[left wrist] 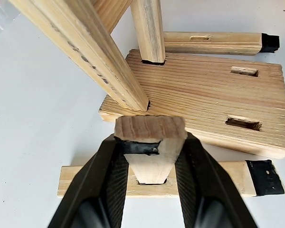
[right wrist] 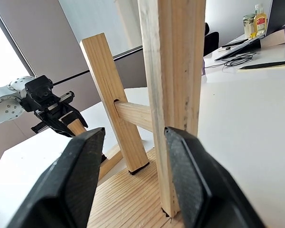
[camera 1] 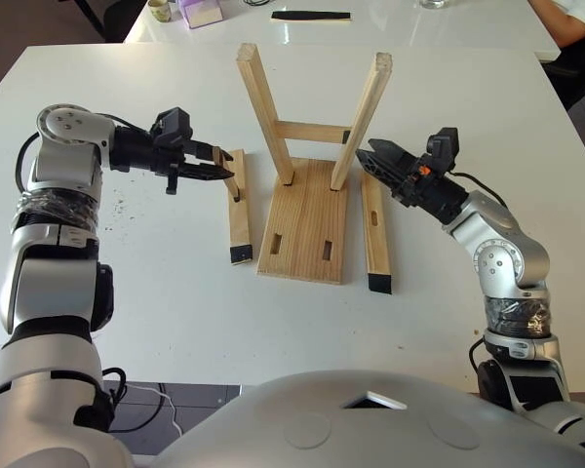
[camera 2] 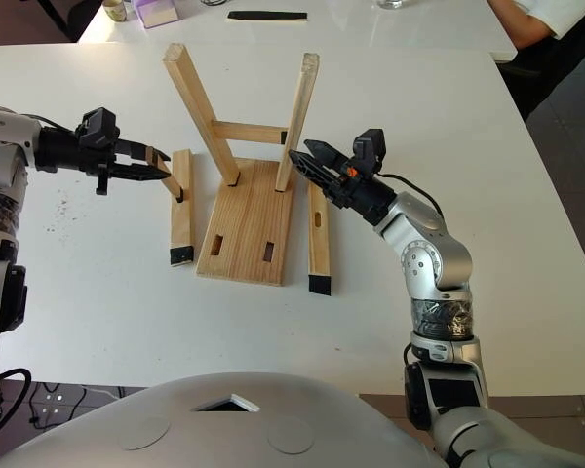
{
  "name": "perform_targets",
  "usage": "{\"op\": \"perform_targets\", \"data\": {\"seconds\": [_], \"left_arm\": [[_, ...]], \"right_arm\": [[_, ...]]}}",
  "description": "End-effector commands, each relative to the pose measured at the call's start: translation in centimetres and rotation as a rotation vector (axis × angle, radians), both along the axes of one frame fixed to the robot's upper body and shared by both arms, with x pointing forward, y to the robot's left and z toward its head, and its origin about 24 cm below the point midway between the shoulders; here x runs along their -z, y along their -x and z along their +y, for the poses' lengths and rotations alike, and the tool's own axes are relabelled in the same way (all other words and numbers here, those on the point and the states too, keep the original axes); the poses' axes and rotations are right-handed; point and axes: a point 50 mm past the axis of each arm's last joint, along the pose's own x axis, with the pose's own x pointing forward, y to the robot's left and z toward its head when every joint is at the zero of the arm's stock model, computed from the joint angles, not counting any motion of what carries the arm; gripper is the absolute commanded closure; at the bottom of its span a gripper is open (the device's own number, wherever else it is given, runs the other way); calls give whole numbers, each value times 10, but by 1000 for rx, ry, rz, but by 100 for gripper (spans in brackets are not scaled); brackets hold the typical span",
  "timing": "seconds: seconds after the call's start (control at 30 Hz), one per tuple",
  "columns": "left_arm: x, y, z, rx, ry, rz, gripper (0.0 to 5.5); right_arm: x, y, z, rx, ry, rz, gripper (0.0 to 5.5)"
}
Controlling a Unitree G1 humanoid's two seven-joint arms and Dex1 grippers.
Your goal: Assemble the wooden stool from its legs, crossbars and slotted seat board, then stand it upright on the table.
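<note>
Wooden crossbar [left wrist: 152,130] gripped in left jaws, forearm angled inward.

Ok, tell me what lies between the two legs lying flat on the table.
The seat board lies between the left flat leg and the right flat leg, with two upright legs standing in it, as the left eye view shows.

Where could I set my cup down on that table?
Bare: the table strip between seat board and near edge, and the far right corner. Crowded: around the board, between left gripper and right gripper.
</note>
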Motion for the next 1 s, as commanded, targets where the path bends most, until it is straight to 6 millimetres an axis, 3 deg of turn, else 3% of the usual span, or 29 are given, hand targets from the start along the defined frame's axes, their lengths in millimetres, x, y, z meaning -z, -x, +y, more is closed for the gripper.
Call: {"op": "perform_targets", "data": {"seconds": [0.03, 0.13, 0.27, 0.33, 0.47, 0.57, 0.73, 0.8, 0.87, 0.93, 1.0], "left_arm": [[48, 16, 3, -32, -69, 183, 420], [40, 8, -3, -36, -32, 156, 420], [21, -3, -5, -124, 3, -3, 420], [5, -3, 0, -180, 38, -70, 380], [-4, 25, 22, -261, -9, -169, 317], [1, 51, 33, -298, -46, -132, 317], [5, 94, 44, -488, 54, -67, 317], [3, 95, 49, -703, 131, -147, 317], [-3, 82, 52, -992, 207, -287, 317], [-13, 70, 33, -1192, 370, -395, 317], [-20, 61, -5, -1319, 575, -419, 317]], "right_arm": [[-3, -3, 0, 5, -3, -5, 319], [-3, -4, 0, 13, -5, -7, 319], [-2, -2, -1, 35, -12, -8, 319], [0, 0, -3, 54, -19, -7, 319], [3, 6, -7, 95, -36, 3, 319], [7, 12, -8, 123, -44, 17, 319], [11, 16, -8, 150, -44, 32, 319], [11, 18, -10, 158, -39, 35, 319], [10, 19, -14, 172, -38, 37, 319], [9, 18, -18, 188, -36, 42, 319], [8, 14, -17, 187, -30, 51, 319]]}}
